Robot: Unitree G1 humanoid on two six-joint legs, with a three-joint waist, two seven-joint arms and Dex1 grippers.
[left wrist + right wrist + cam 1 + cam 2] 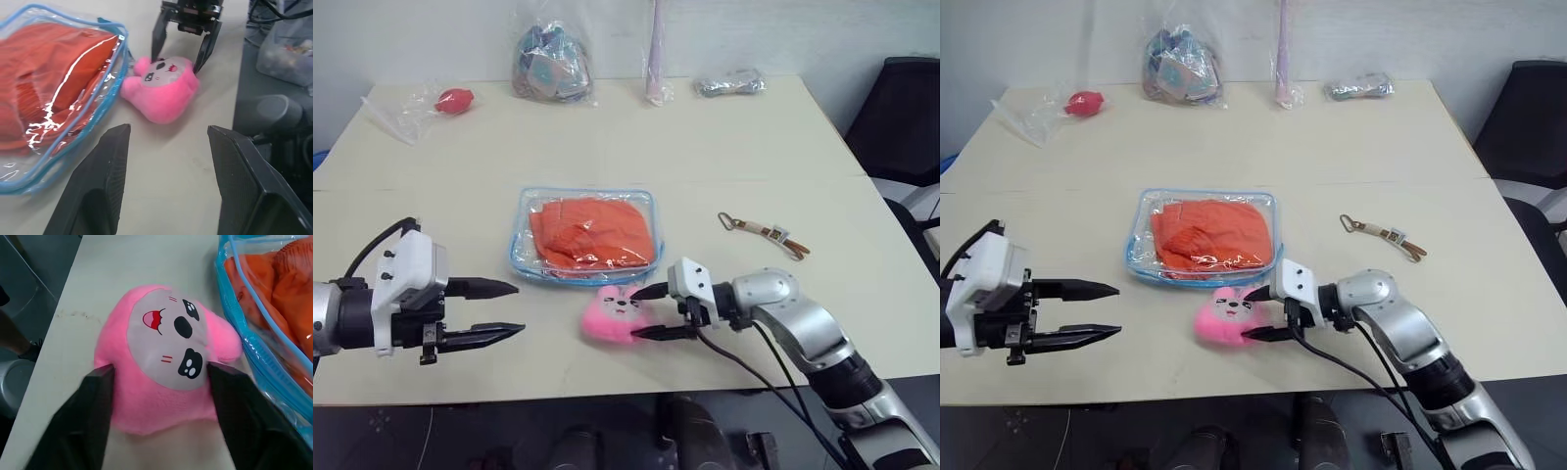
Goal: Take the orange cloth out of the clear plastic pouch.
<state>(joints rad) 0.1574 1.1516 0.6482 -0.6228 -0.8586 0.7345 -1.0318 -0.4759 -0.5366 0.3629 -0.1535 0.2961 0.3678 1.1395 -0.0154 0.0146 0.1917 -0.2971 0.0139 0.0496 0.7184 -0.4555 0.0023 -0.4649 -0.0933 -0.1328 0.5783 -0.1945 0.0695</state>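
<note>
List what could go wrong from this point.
1. The right gripper has its jaws around the pink plush toy, not the pouch; lifting it does nothing for the task.
2. The toy touches the pouch's near edge, so moving it could drag the pouch.
3. The cloth sits inside the slick, flat pouch; the open left gripper may struggle to grip it.

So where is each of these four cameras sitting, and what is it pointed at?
Left eye view: on the head, looking forward and down at the table; both arms show, the clear plastic pouch with the orange cloth between them.
Right eye view: its twin, same scene.
Left wrist view: on the left wrist, looking along its open fingers at the pouch and pink plush toy.
Right wrist view: on the right wrist; its fingers flank the toy.
Shared: all four show toy and pouch.
</note>
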